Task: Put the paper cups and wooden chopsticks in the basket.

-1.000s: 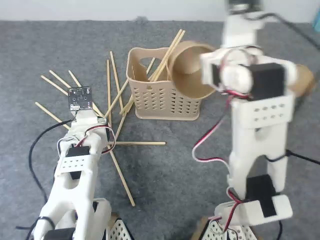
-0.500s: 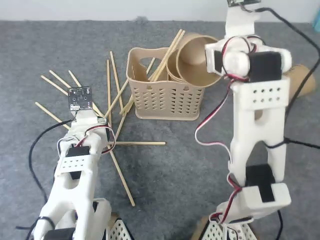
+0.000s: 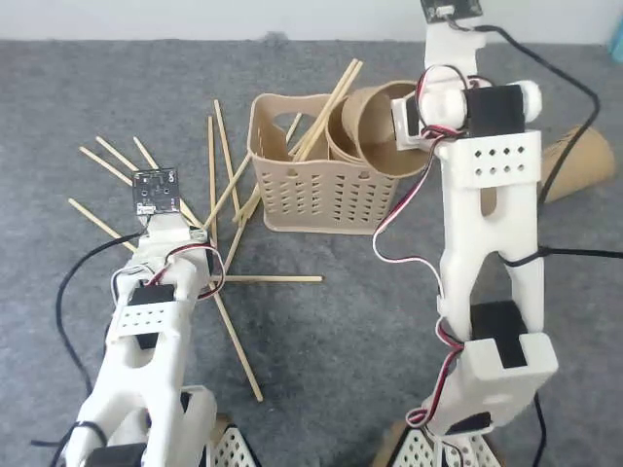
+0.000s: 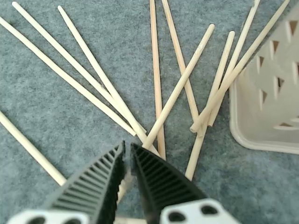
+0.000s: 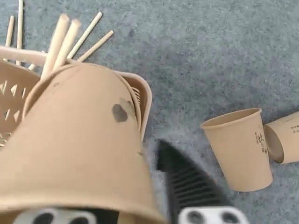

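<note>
My right gripper (image 5: 149, 149) is opening at the rim of a brown paper cup (image 3: 389, 126), tilted at the right end of the beige basket (image 3: 316, 195). This cup (image 5: 79, 140) sits partly inside a second cup (image 3: 341, 126) that leans in the basket. A few wooden chopsticks (image 3: 326, 97) stick up out of the basket. Several more chopsticks (image 3: 219, 185) lie scattered on the grey carpet left of and in front of it. My left gripper (image 4: 127, 148) hovers shut just above crossed chopsticks (image 4: 177, 91), gripping none.
Two more paper cups (image 5: 240, 147) (image 5: 282, 137) lie on the carpet right of the basket; one shows behind the right arm (image 3: 574, 161). The left arm (image 3: 156, 292) stands at front left. Chopsticks lie in front of the basket.
The right arm has moved down a little, lowering the cup into the cup at the basket's right end. The left arm has stayed still.
</note>
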`<state>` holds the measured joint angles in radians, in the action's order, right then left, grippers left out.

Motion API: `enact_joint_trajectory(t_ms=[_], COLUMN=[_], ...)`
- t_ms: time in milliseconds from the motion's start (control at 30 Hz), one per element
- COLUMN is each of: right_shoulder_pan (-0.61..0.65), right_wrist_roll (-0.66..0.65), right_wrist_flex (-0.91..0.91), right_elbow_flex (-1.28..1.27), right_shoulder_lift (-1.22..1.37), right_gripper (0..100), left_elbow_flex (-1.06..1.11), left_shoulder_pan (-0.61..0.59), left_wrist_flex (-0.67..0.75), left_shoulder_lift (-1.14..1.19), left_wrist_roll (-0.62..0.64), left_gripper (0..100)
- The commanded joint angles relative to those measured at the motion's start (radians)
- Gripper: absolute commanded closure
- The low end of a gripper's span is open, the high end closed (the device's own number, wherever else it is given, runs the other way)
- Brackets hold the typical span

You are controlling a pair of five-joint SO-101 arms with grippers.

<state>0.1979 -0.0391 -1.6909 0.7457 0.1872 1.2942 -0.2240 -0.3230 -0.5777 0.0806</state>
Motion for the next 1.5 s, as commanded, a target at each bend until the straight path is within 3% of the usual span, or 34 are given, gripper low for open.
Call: enact_joint_trajectory(t_ms=[0, 467, 633, 867, 1100, 1467], right_shoulder_pan=[-0.010, -0.044, -0.143, -0.332, -0.481, -0.383], right_wrist_roll=[-0.003, -0.012, -0.014, -0.083, -0.083, -0.075], right_wrist_flex=[-0.016, -0.101, -0.104, -0.093, 0.148, 0.503], right_elbow_flex=[0.058, 0.181, 0.069, -0.173, -0.422, -0.493], right_shoulder_lift=[-0.022, -0.315, -0.348, -0.363, -0.255, -0.010], right_gripper=[76.9, 77.2, 98.8, 98.9, 99.1, 99.0], left_elbow_flex=[-0.042, -0.042, -0.042, -0.042, -0.042, -0.042], left_shoulder_pan=[0.000, -0.002, -0.005, -0.005, -0.005, -0.002], left_wrist_flex=[0.025, 0.025, 0.025, 0.023, 0.020, 0.023], left_shoulder_lift=[0.000, 0.000, 0.000, 0.000, 0.000, 0.000], left_wrist_roll=[-0.006, -0.006, -0.006, -0.006, -0.006, -0.005], left_gripper=[99, 99, 99, 99, 99, 99])
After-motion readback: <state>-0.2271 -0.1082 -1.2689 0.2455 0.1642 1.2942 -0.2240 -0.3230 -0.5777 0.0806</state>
